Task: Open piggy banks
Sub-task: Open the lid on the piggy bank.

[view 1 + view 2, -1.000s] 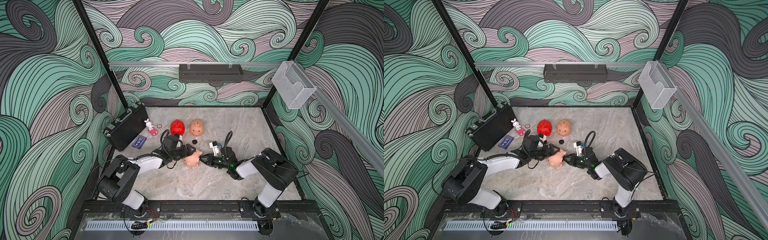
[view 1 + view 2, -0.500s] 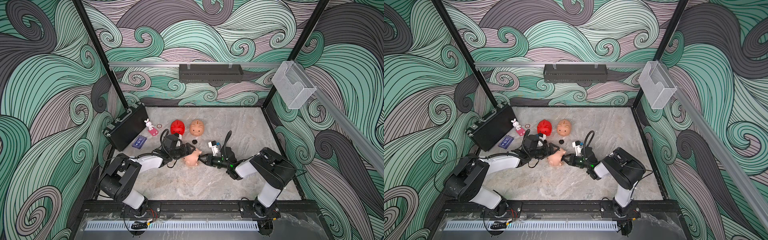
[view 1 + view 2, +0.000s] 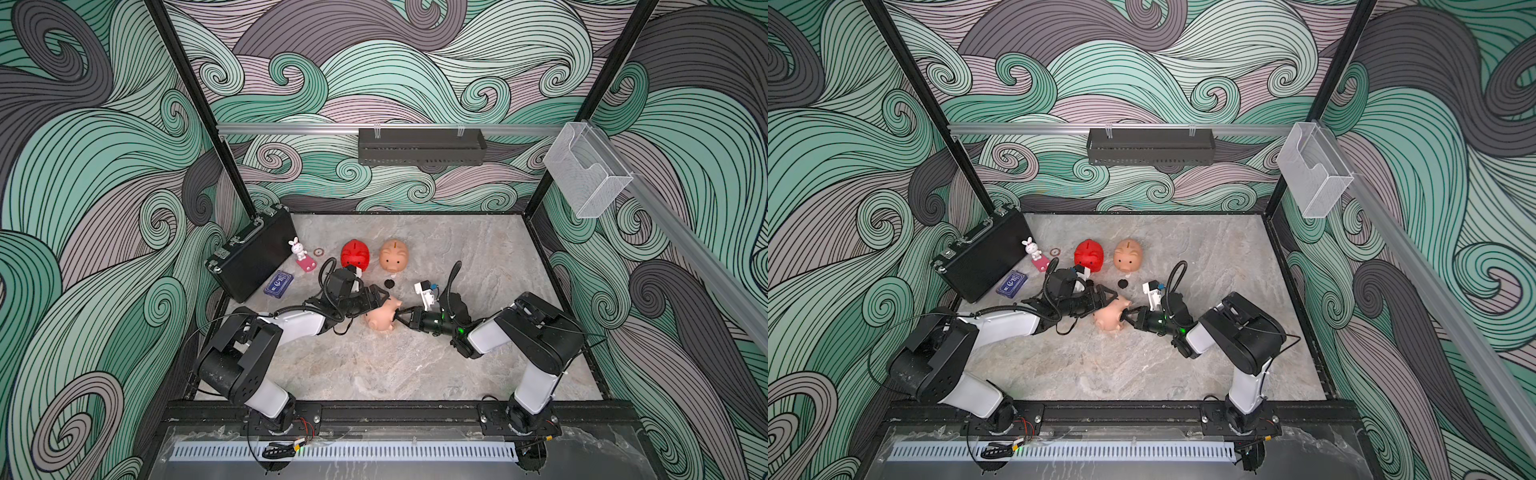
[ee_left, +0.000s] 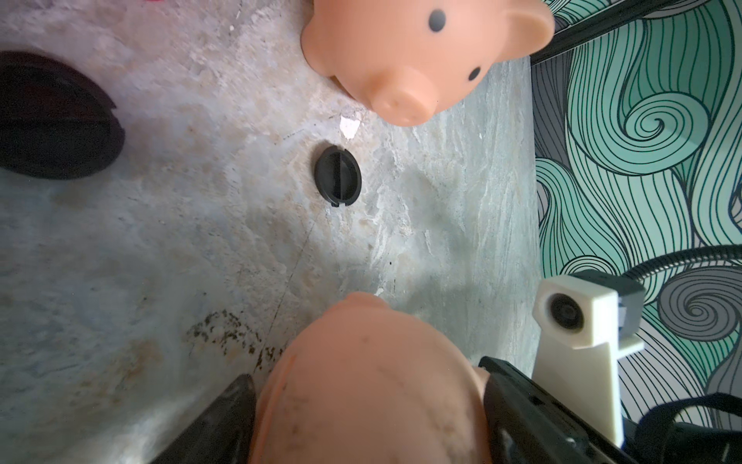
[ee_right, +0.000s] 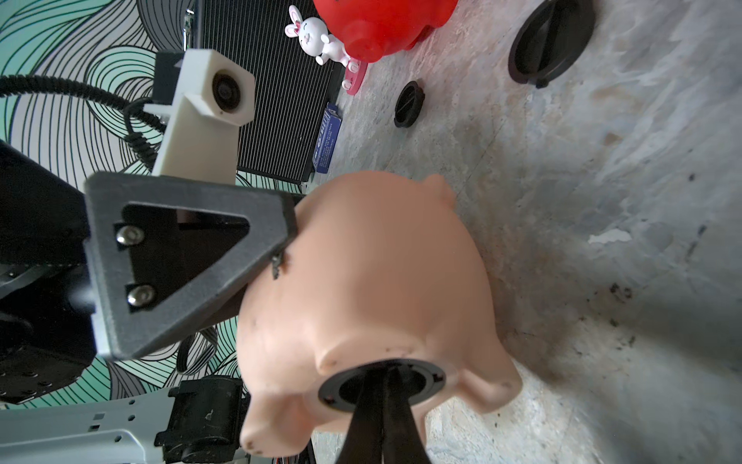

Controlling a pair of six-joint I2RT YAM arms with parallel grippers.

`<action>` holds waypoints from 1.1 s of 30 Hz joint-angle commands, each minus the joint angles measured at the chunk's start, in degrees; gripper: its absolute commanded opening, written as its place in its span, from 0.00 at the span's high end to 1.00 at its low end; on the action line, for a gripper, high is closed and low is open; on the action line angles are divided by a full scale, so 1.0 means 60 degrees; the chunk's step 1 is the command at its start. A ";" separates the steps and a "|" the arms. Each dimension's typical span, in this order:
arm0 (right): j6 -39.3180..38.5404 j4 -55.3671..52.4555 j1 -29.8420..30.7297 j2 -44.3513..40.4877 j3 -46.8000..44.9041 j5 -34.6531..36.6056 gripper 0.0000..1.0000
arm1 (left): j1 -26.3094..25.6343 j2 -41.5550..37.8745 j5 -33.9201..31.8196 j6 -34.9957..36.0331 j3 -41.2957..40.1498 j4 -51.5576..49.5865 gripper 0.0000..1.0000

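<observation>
The held peach pig (image 3: 382, 319) is near the middle of the worktop (image 3: 478, 257), between both arms, lying on its side with the belly turned to the right arm. The left end effector (image 3: 376, 302) clamps it across the body: in the left wrist view one dark finger (image 4: 225, 422) sits on each side of the pig (image 4: 373, 385), touching it. The right end effector (image 3: 400, 316) has its fingers pressed together, tips pushed into the black ring of the belly opening (image 5: 381, 387); in the right wrist view they look like one narrow black wedge. Whether they pinch sth inside the hole, I cannot tell.

Two other piggy banks stand further back, side by side w/ a small gap: the red pig (image 3: 355, 254) and the second peach pig (image 3: 393, 255), which faces toward the arms. Two loose black plugs lie on the worktop: one (image 3: 389, 284) just in front of the second peach pig, another (image 5: 408, 103) near the left wrist, seen best in the right wrist view.

At the left side are a white rabbit figurine (image 3: 298, 249) on a pink base, a small ring (image 3: 318, 251) beside it, a blue card box (image 3: 278, 284) and a black case (image 3: 253, 253) leaning at the wall.
</observation>
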 commanded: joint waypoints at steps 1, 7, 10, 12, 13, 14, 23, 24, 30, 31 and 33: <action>0.0124 -0.0135 0.0167 -0.0168 0.0445 0.0507 0.98 | -0.0230 0.0496 0.0499 0.0293 -0.0357 -0.1901 0.17; -0.0388 -0.0782 0.0197 -0.0286 0.0644 0.0622 1.00 | -0.0226 0.0446 0.0461 0.0294 -0.0396 -0.1884 0.17; -0.0527 -0.1692 0.0211 -0.0203 0.1064 0.0656 1.00 | -0.0235 0.0464 0.0480 0.0308 -0.0370 -0.1902 0.17; -0.0456 -0.1356 0.0253 -0.0133 0.1108 0.0610 1.00 | -0.0229 0.0457 0.0491 0.0324 -0.0375 -0.1915 0.17; -0.0449 -0.1124 0.0295 -0.0116 0.1051 0.0724 1.00 | -0.0222 0.0455 0.0495 0.0337 -0.0376 -0.1915 0.17; -0.0482 -0.0824 0.0328 -0.0100 0.0955 0.0896 1.00 | -0.0235 0.0457 0.0508 0.0349 -0.0362 -0.1928 0.17; -0.1859 -0.0002 0.0540 0.0123 0.1005 0.0901 1.00 | -0.0222 0.0519 0.0554 0.0501 -0.0260 -0.2061 0.17; -0.2070 -0.0014 0.0574 0.0105 0.1029 0.0958 1.00 | -0.0222 0.0529 0.0569 0.0513 -0.0250 -0.2061 0.17; -0.3253 -0.0009 0.0622 0.0104 0.1076 0.1093 1.00 | -0.0230 0.0599 0.0598 0.0549 -0.0215 -0.2089 0.17; -0.3402 -0.0009 0.0633 0.0105 0.1075 0.1114 1.00 | -0.0225 0.0613 0.0598 0.0552 -0.0215 -0.2082 0.17; -0.3819 0.0017 0.0636 0.0140 0.1119 0.1065 1.00 | -0.0224 0.0647 0.0613 0.0572 -0.0200 -0.2116 0.17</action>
